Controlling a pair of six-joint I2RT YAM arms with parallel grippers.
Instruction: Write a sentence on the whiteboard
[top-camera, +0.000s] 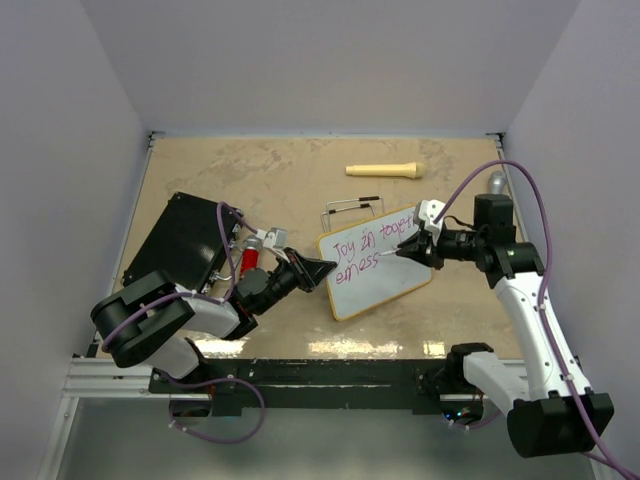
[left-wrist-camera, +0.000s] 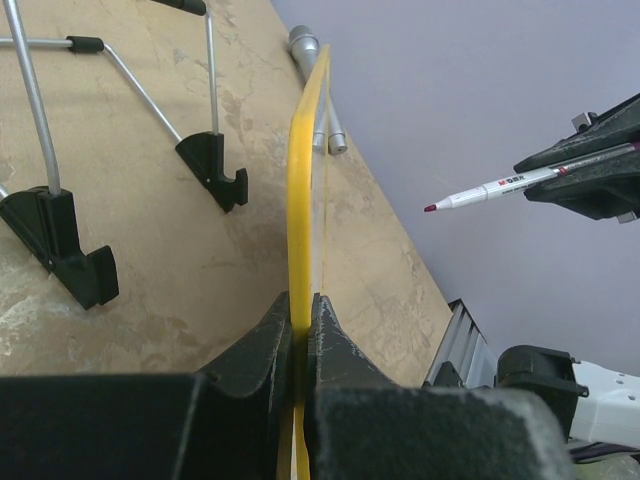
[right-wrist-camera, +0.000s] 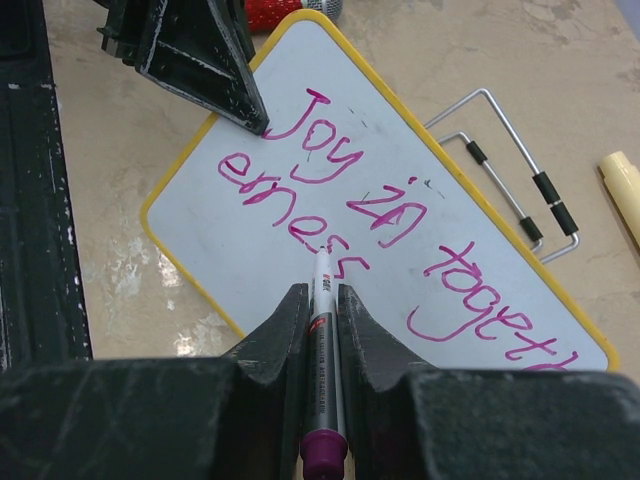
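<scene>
while you look down from above, your left claw (top-camera: 325, 268) is clamped on the left edge of the whiteboard (top-camera: 385, 288). the whiteboard sits near the middle of the table (top-camera: 260, 175), turned at an angle so its long side runs up toward the right. from the left wrist you see it edge-on, and the two black fingers (left-wrist-camera: 262, 345) pinch its yellow rim with no gap between them.

your right claw (top-camera: 408, 250) is closed around a marker (top-camera: 388, 256) with a white barrel and a pink tail cap. it lies lengthwise between the fingers, with its tip pointing at the face of the whiteboard.

the sentence (top-camera: 368, 252) is written in pink. its top line reads "joy in togeth" and the line under it reads "erness". from the right wrist the marker tip lines up with the last "s" of that lower line. from the left wrist the tip hangs in the air, apart from the whiteboard, so it isn't touching.

a wire stand (top-camera: 355, 207) with black feet lies just behind the upper edge of the whiteboard. a black case (top-camera: 185, 240) lies at the left of the table, beside your left arm. a cream handle (top-camera: 385, 169) lies well apart, toward the back wall.
</scene>
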